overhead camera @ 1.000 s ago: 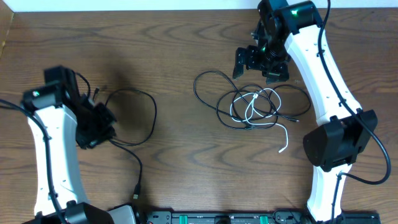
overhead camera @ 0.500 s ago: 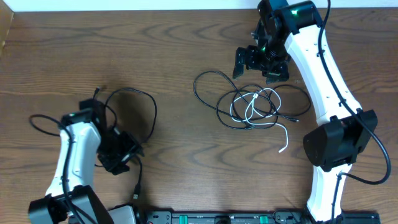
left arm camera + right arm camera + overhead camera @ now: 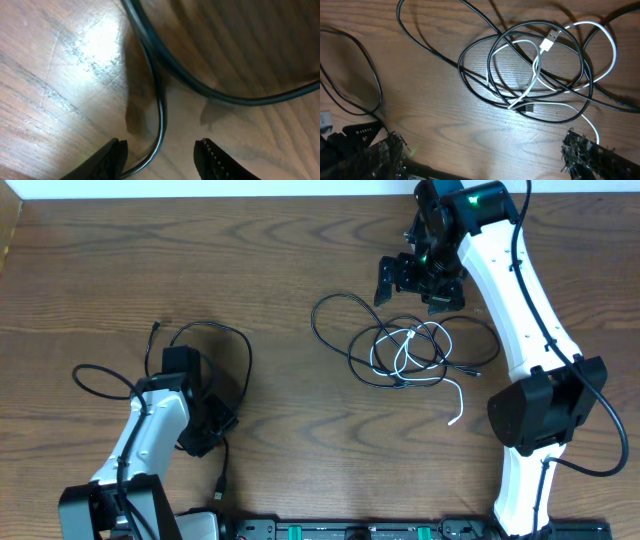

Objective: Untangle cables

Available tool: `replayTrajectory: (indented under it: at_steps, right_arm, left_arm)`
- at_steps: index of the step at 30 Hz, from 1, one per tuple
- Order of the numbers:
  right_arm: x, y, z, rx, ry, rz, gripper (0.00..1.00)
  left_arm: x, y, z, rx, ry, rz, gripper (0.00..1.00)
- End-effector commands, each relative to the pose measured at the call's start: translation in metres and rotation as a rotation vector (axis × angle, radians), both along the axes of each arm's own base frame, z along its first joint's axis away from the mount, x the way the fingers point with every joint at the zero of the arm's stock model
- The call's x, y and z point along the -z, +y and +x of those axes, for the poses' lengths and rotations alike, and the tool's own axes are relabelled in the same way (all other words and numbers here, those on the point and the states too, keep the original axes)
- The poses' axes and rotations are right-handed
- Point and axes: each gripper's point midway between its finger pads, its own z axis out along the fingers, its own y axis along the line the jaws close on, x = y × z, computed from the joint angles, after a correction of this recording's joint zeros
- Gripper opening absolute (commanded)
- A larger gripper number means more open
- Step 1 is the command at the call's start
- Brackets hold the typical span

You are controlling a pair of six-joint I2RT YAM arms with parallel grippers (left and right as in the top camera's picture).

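"Where do the cables lie?"

"The knot of thin black cables and one white cable (image 3: pixel 410 350) lies on the brown wooden table (image 3: pixel 270 250), on my right side. In my right wrist view the white cable (image 3: pixel 536 70) threads through the black loops (image 3: pixel 489 72), and its pale plug (image 3: pixel 550 37) lies on top of them. A separate thin black cable (image 3: pixel 245 355) lies in a loose loop well apart, on my left side."

"And your grippers?"

"My right gripper (image 3: pixel 415 285) has its jaws wide apart and empty, at the far edge of the knot. Whether it touches the table, I cannot tell. My left gripper (image 3: pixel 212 424) is low over the wood at the near end of the separate loop. Its jaws are parted too. In the left wrist view one strand (image 3: pixel 161 115) of black cable runs down between my two fingertips (image 3: pixel 212 157), closer to one of them, and neither presses on it. A thicker strand (image 3: pixel 235 97) crosses above it."
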Motion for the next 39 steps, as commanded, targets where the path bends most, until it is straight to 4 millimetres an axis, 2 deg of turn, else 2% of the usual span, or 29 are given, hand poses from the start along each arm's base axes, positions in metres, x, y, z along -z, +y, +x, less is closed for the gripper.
replayTrajectory:
  at_steps: [1,5,9,11,14,17,20,25,30,39]
  right_arm:
    - [-0.015,0.002,-0.003,-0.018,-0.041,0.01,0.99]
    - [-0.015,0.002,-0.003,-0.019,-0.041,0.01,0.99]
    - [-0.015,0.002,-0.003,-0.019,-0.041,0.01,0.99]
    - [-0.015,0.002,-0.003,-0.019,-0.041,0.01,0.99]
    - [-0.015,0.002,-0.003,-0.019,-0.041,0.01,0.99]
    - [-0.015,0.003,-0.003,-0.02,-0.041,0.01,0.99]
    - [-0.015,0.002,-0.003,-0.02,-0.041,0.01,0.99]
    - [-0.015,0.002,-0.003,-0.02,-0.041,0.01,0.99]
    - [-0.015,0.002,-0.003,-0.02,-0.041,0.01,0.99]
    - [-0.015,0.003,-0.003,-0.02,-0.04,0.01,0.99]
  left_arm:
    - [0.007,0.001,-0.01,-0.046,0.029,0.038,0.46]
    - [0.014,0.004,-0.013,-0.066,0.024,0.059,0.44]
    - [0.02,0.004,-0.014,-0.067,0.013,0.06,0.31]
    - [0.023,0.004,-0.014,-0.067,0.003,0.06,0.29]
    - [0.025,0.004,-0.014,-0.067,-0.002,0.061,0.08]
    - [0.024,0.004,-0.013,-0.097,-0.002,0.06,0.08]
    - [0.019,-0.001,-0.004,-0.104,-0.027,0.022,0.08]
    - [-0.003,-0.017,0.022,-0.102,-0.092,-0.081,0.07]
    - [-0.028,-0.015,0.042,-0.098,-0.167,-0.081,0.07]
    - [-0.087,-0.017,0.07,-0.09,-0.405,-0.099,0.07]
